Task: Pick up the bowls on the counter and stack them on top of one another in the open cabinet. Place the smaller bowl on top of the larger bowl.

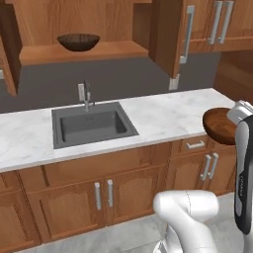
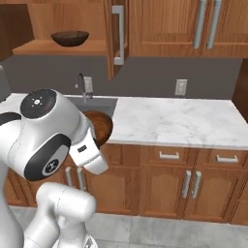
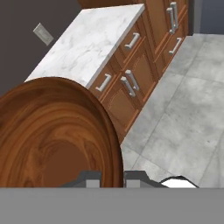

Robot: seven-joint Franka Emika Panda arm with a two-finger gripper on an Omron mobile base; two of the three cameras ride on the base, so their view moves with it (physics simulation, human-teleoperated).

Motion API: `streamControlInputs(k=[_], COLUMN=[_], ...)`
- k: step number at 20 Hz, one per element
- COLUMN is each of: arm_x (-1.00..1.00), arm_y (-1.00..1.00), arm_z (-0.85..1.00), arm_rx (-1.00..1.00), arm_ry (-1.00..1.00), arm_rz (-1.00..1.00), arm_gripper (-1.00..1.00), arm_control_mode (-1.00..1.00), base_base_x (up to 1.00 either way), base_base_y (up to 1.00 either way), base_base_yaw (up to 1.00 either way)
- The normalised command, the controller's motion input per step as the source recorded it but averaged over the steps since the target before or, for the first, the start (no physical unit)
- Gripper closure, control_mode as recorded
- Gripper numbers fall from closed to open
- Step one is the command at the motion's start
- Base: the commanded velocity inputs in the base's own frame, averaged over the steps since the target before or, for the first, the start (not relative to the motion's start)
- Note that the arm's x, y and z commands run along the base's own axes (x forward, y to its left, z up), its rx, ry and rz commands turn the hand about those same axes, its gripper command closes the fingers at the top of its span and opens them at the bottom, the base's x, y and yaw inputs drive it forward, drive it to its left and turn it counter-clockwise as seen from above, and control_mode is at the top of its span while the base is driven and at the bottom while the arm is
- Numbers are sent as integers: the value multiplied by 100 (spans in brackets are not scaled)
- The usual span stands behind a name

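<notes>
Tool [image 3: 111, 177] pinching smaller bowl [image 3: 52, 135] rim, off counter [image 1: 163, 116]

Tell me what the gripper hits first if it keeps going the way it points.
Probably the grey floor before the base cabinets; the gripper, shut on the smaller bowl, points down past the counter edge. Depth is unclear.

wall [image 1: 128, 79]: dark grey | floor [image 3: 183, 109]: grey tile | base cabinets [image 2: 193, 184]: brown wood, arched panels | outlet [image 2: 180, 87]: white
</notes>
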Motion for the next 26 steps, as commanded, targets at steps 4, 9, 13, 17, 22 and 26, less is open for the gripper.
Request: streamControlInputs(k=[4, 9, 13, 17, 22, 26], arm_x=[0, 0, 0, 0, 0, 0], arm_y=[0, 0, 0, 0, 0, 0], arm_z=[0, 0, 0, 0, 0, 0], arm_rx=[0, 0, 0, 0, 0, 0], arm_ry=[0, 0, 0, 0, 0, 0], arm_rz=[0, 0, 0, 0, 0, 0], arm_gripper=[100, 100, 100, 100, 100, 100], arm_control_mode=[100, 100, 100, 100, 100, 100], base_base_x=[-11, -13, -10, -1, 0, 7], base_base_y=[59, 41, 34, 40, 46, 51], base_base_yaw=[5, 14, 17, 14, 11, 7])
